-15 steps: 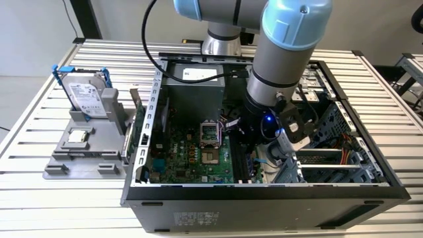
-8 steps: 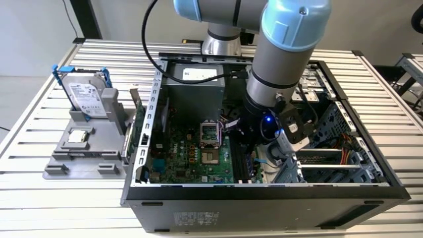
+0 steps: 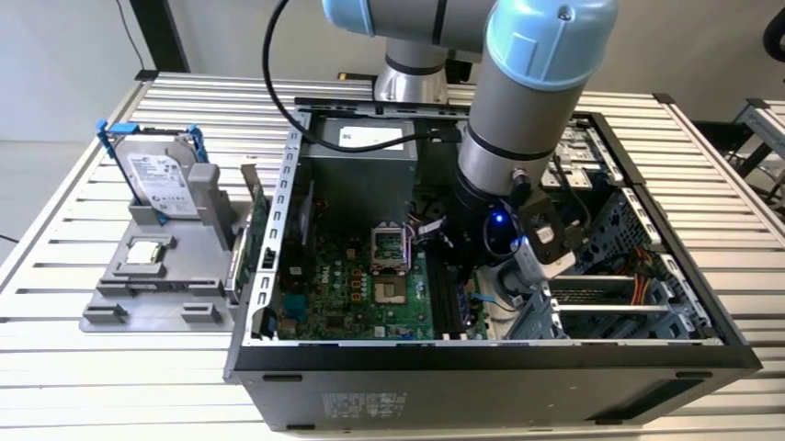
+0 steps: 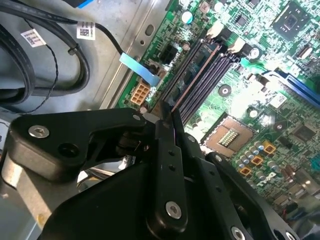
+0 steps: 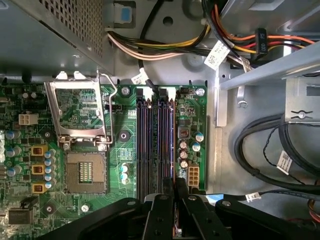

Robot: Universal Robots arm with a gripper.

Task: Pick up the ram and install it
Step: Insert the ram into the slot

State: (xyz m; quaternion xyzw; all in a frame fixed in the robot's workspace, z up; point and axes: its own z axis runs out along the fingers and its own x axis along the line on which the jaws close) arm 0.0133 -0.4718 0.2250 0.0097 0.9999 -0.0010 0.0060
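- We see the ram's edge in both wrist views: a thin reddish-brown line, with one face showing in the second.
- It stands upright on its long edge, running parallel to the black slots (image 5: 150, 145) on the green motherboard (image 5: 85, 115).
- It sits in line with the slot at the end of the bank, next to the row of small capacitors (image 5: 184, 150).
- Its middle part is pinched between the fingertips of the gripper (image 5: 174, 184).
- We can't tell whether it is fully seated or the latches are closed.

Lab: slatted metal workbench (image 3: 98, 367)
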